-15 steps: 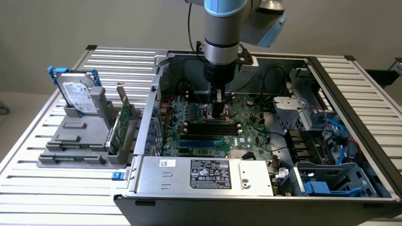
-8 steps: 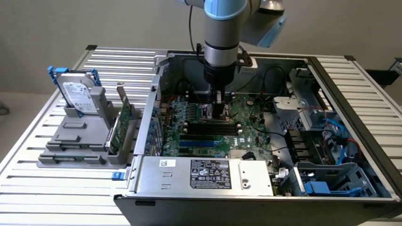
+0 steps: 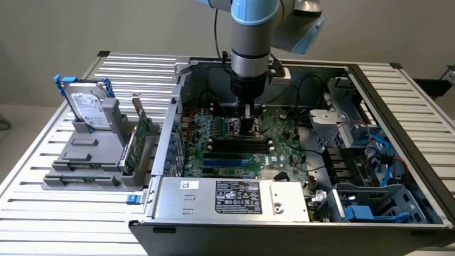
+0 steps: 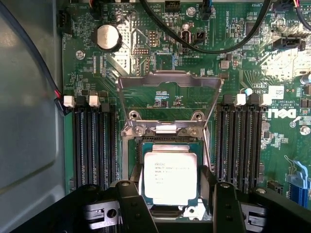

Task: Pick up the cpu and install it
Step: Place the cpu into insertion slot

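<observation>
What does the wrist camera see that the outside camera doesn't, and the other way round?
Wrist view: the silvery square cpu chip pinched in the black hand, over its socket by the flipped-open metal frame. Exterior view: the grey hard drive with a white label standing in a grey holder beside the open computer case. Both: the green motherboard and the hand.

A plain, pale grey wall [image 3: 106, 26] stands behind a table [image 3: 64, 213] topped with ribbed aluminium slats. Pale floor [image 3: 14, 128] shows past the table's edge at the exterior view's left. A dark fixture [image 3: 435, 85], too cropped to identify, juts in at the exterior view's right. Soft, even light leaves a dull sheen on the slats and only faint shadows.
</observation>
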You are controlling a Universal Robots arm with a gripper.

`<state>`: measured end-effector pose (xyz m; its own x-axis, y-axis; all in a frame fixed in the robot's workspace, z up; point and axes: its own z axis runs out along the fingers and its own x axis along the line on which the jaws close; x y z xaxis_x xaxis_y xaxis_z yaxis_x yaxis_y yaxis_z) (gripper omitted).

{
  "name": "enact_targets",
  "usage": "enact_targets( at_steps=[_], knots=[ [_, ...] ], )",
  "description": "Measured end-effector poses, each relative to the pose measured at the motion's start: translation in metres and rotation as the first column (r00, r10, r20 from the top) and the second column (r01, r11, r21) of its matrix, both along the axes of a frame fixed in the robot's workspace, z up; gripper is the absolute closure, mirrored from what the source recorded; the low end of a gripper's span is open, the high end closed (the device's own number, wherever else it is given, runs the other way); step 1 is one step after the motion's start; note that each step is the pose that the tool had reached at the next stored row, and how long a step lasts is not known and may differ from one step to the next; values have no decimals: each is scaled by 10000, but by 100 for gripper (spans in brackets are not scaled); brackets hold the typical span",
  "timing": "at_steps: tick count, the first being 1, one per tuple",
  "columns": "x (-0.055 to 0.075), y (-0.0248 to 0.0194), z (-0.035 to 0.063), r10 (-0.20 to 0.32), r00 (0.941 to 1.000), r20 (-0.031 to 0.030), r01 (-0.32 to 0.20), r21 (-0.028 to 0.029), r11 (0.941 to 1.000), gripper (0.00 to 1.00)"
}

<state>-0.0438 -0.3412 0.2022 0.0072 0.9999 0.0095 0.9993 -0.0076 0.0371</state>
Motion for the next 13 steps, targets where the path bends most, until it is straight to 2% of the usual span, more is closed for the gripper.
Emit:
enact_targets(
  at_steps=[8,13],
  knots=[
    [0,25,-22,0,10000,3,0,-14,10000,45],
    [0,30,-39,-1,10000,1,1,-75,10000,45]
  ],
)
